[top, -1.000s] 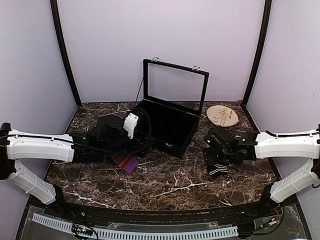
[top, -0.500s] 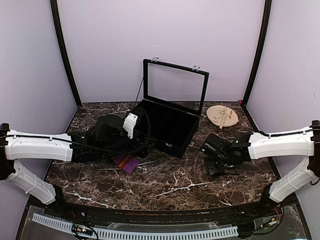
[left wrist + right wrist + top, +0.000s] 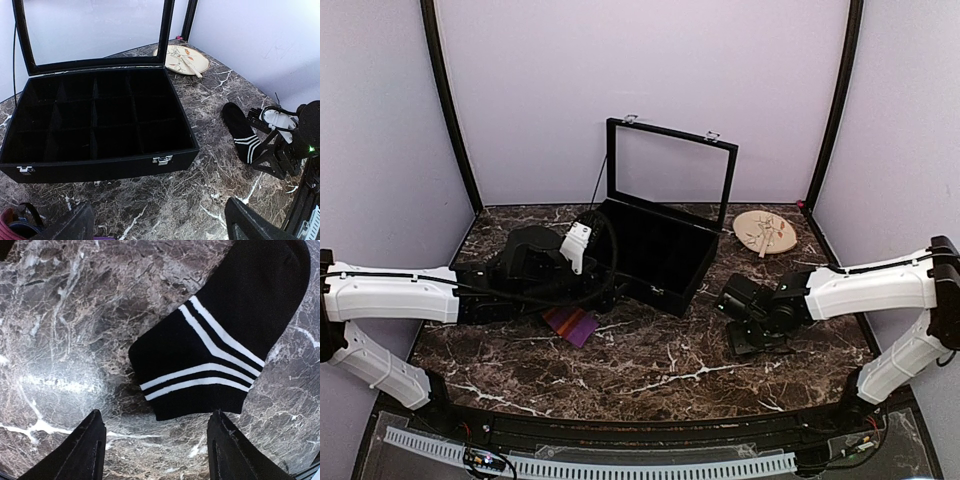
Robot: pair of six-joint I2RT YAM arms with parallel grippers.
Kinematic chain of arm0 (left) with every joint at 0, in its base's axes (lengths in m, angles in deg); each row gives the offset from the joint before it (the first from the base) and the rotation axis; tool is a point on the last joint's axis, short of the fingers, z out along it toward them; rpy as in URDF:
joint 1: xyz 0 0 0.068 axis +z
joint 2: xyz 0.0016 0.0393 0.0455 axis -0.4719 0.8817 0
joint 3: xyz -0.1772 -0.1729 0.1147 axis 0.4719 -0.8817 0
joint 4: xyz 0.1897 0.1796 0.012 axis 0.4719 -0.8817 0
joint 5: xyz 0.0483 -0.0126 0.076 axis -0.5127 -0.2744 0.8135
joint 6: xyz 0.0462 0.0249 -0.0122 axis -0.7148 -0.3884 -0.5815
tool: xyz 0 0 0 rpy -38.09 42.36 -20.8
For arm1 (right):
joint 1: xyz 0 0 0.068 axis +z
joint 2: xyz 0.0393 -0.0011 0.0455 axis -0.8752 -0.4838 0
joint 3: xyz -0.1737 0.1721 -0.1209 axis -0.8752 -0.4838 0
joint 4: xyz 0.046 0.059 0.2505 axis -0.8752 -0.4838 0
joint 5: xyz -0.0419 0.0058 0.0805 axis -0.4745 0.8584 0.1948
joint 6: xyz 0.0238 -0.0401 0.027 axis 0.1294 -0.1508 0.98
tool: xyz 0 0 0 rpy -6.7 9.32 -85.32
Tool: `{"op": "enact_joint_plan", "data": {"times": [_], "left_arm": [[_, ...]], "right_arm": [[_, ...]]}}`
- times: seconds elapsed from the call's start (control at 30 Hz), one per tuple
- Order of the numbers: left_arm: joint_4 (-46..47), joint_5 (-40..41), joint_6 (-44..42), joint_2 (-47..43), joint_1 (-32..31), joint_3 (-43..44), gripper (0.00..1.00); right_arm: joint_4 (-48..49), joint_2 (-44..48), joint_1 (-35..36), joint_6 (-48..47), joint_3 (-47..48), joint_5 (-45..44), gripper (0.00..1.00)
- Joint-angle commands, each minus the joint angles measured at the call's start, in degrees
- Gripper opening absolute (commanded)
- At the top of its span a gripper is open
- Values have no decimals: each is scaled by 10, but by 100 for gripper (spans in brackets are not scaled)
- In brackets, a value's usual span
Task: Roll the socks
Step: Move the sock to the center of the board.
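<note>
The black sock [image 3: 220, 345] with thin white stripes lies flat on the marble, its cuff end just ahead of my right gripper [image 3: 155, 450]. That gripper is open, fingers spread wider than the cuff, touching nothing. The sock also shows in the left wrist view [image 3: 239, 129]. In the top view my right gripper [image 3: 752, 332] covers most of it. The purple, orange and red striped sock [image 3: 570, 325] lies flat left of centre, just below my left gripper [image 3: 600, 292]. My left gripper [image 3: 160, 227] is open and empty, above the marble in front of the box.
An open black compartment box [image 3: 660, 250] with a raised glass lid stands at centre back; its front wall [image 3: 100, 167] is close to my left gripper. A round plate [image 3: 765, 232] with utensils lies at the back right, also in the left wrist view [image 3: 182, 57].
My right gripper has moved toward the front and lower, over the black sock, so the sock's white stripes no longer show from above. My left arm has shifted only slightly.
</note>
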Motion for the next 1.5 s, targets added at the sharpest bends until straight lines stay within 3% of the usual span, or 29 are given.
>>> {"op": "enact_joint_plan", "data": {"times": [0.0, 0.27, 0.9, 1.47], "left_arm": [[2, -5, 2, -17, -2, 6, 93], [4, -6, 2, -11, -2, 8, 93], [7, 2, -9, 14, -2, 25, 93], [11, 12, -20, 14, -2, 20, 93]], "right_arm": [[11, -12, 4, -1, -9, 5, 63], [29, -7, -18, -7, -36, 25, 54], [58, -23, -59, -61, -44, 51, 48], [57, -60, -60, -79, -17, 79, 15]]}}
